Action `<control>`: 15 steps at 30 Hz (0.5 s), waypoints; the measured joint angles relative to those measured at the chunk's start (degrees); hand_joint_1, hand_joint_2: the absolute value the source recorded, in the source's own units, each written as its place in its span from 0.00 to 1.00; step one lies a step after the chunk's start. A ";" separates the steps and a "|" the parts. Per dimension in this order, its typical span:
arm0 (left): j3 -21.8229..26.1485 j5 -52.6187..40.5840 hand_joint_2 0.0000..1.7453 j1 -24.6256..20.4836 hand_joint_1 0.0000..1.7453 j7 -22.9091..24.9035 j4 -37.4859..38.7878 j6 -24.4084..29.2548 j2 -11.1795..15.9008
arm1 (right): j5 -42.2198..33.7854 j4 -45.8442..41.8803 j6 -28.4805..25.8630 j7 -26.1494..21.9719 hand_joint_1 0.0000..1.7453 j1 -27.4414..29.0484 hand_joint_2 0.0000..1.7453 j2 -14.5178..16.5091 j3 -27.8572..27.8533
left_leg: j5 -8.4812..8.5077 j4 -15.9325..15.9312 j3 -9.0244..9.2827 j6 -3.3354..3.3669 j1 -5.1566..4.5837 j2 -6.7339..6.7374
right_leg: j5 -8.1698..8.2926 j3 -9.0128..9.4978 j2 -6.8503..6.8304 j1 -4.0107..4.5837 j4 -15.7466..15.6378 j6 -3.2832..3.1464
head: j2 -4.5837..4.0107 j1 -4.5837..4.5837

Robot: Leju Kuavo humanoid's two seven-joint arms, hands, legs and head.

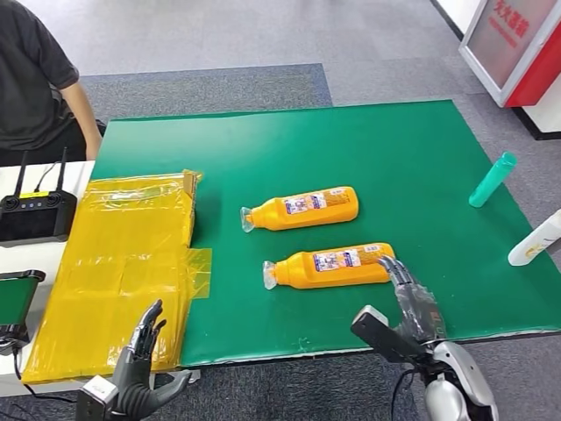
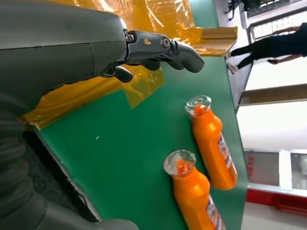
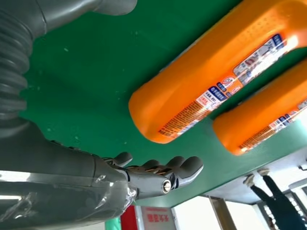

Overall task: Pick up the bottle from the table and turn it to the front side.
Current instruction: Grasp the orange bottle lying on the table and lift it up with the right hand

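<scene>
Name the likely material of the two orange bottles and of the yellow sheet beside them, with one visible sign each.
Near orange bottle and far orange bottle: probably glossy moulded plastic, showing smooth highlights, with clear caps and printed labels. Yellow sheet: apparently thin translucent plastic film, wrinkled and shiny, with a loose flap.

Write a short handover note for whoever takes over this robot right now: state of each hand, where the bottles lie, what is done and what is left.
Left hand: open, holding nothing, fingers spread over the yellow plastic sheet at the table's near left edge.
Right hand: open, fingertips at the base end of the near orange bottle; no grip yet.
Both orange bottles lie on their sides on the green mat, caps toward the robot's left; the far orange bottle lies untouched.
Done: the approach only. Left: grasp, lift and turn the bottle to its front side.
</scene>
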 joint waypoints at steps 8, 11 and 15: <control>0.05 -0.06 1.00 -0.71 0.00 0.00 1.99 0.47 0.45 | 0.31 3.04 0.50 0.49 0.00 -3.02 1.00 -1.61 0.99 | 0.02 0.00 0.00 0.01 0.00 0.00 | 0.02 0.00 -0.01 0.00 0.00 0.00 | 0.00 -0.02; 0.06 0.02 1.00 -1.00 0.00 0.00 2.71 0.55 0.70 | 0.66 4.35 1.02 1.18 0.00 -4.16 1.00 -2.24 1.61 | 0.01 0.00 -0.02 0.01 0.00 0.00 | 0.01 -0.01 0.00 0.00 0.00 0.00 | 0.00 -0.02; -0.01 0.65 1.00 -1.80 0.00 0.00 4.20 1.09 1.29 | 1.29 7.93 2.24 2.74 0.00 -7.85 1.00 -3.73 3.21 | 0.02 0.00 -0.03 0.01 0.00 0.00 | 0.02 -0.02 0.00 0.00 0.00 0.00 | 0.00 0.00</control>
